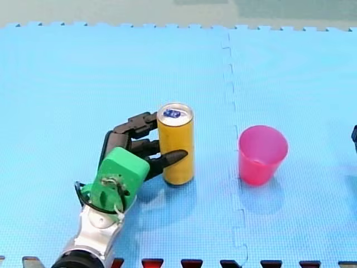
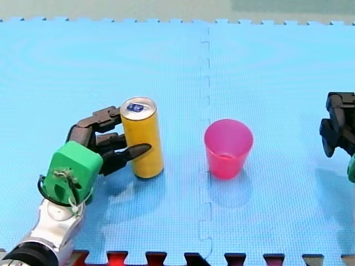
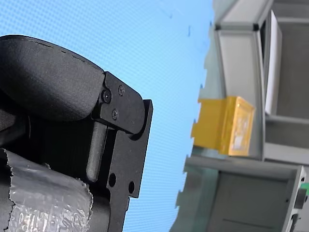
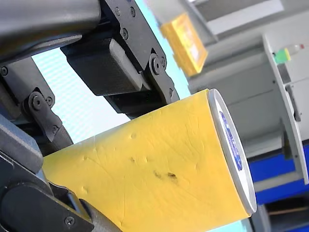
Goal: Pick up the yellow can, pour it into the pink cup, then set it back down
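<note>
Yellow can [image 1: 176, 146] stands upright on the blue foam mat [image 1: 83, 72], left of centre, silver top w/ a blue mark facing up. Its base looks to be on the mat. My left hand [image 1: 136, 155], coming in from the near-left corner, is wrapped on it: fingers [image 1: 139, 124] curl round its far-left side and the thumb [image 1: 170, 158] lies across the near side abt halfway up, so the can is pinched btwn them. In the second wrist view the can sits tight against the black finger links, w/ small dents in its yellow wall. Pink cup [image 1: 262, 154] is upright to the right of the can, well apart, just past the mat's seam [image 1: 231, 84], mouth open upward. My right hand [image 2: 339, 123] is at the right edge of the scene over the mat, holding nothing; can't tell its state.
</note>
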Controlling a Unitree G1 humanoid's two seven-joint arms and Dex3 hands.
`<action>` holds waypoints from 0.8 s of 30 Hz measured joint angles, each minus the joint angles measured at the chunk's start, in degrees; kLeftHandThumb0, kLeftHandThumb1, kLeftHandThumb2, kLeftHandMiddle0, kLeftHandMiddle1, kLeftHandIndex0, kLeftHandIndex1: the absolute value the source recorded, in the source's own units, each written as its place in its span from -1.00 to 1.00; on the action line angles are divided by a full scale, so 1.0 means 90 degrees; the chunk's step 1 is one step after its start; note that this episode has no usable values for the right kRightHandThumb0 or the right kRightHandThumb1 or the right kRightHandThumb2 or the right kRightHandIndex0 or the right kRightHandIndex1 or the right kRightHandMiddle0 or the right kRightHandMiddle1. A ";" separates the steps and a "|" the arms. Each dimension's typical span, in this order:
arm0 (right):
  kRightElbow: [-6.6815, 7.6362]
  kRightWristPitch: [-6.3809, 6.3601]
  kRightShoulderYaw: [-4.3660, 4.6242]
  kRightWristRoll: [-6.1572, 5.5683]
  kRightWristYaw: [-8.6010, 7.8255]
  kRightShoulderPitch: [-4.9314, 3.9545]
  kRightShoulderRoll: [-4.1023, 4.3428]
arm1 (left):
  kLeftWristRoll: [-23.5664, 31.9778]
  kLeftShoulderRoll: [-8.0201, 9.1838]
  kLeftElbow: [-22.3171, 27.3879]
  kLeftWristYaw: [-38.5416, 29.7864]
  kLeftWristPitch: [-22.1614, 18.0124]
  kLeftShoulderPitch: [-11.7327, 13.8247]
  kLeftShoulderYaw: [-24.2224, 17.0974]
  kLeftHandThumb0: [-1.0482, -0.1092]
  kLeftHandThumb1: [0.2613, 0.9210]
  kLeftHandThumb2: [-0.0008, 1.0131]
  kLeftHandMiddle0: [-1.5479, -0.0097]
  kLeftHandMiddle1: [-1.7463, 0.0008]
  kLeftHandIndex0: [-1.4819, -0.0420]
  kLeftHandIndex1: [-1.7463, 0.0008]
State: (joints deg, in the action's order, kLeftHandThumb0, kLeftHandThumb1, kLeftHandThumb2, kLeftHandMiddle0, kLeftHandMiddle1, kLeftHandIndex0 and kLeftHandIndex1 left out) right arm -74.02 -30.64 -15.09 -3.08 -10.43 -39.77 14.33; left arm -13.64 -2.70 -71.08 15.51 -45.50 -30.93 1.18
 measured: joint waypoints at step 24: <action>0.0007 0.0001 -0.0018 -0.0009 -0.0007 0.0000 0.0041 | -0.0506 -0.0048 -0.0191 0.1345 -0.0468 0.0198 0.0547 0.48 0.67 -1.00 -0.61 0.99 -0.58 1.00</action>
State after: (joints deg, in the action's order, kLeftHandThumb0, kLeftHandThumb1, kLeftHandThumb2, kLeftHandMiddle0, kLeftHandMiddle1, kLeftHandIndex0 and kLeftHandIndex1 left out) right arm -73.95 -30.63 -15.25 -3.16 -10.49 -39.77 14.70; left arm -18.20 -3.13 -72.79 27.61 -49.71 -29.15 6.11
